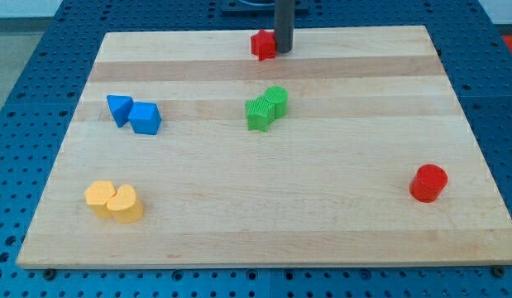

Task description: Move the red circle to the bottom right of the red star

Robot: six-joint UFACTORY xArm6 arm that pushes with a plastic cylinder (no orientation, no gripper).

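Note:
The red star [262, 45] lies near the view's top edge of the wooden board [322, 207], about the middle. My tip [284, 51] stands right against the star's right side, touching or nearly touching it. The red circle [428, 183], a short cylinder, stands far off at the view's lower right, near the board's right edge.
Two green blocks [266, 108] sit together at the board's centre, below the star. A blue triangle [118, 108] and a blue cube [145, 118] sit at the left. Two yellow blocks [114, 201] sit at the lower left. Blue pegboard surrounds the board.

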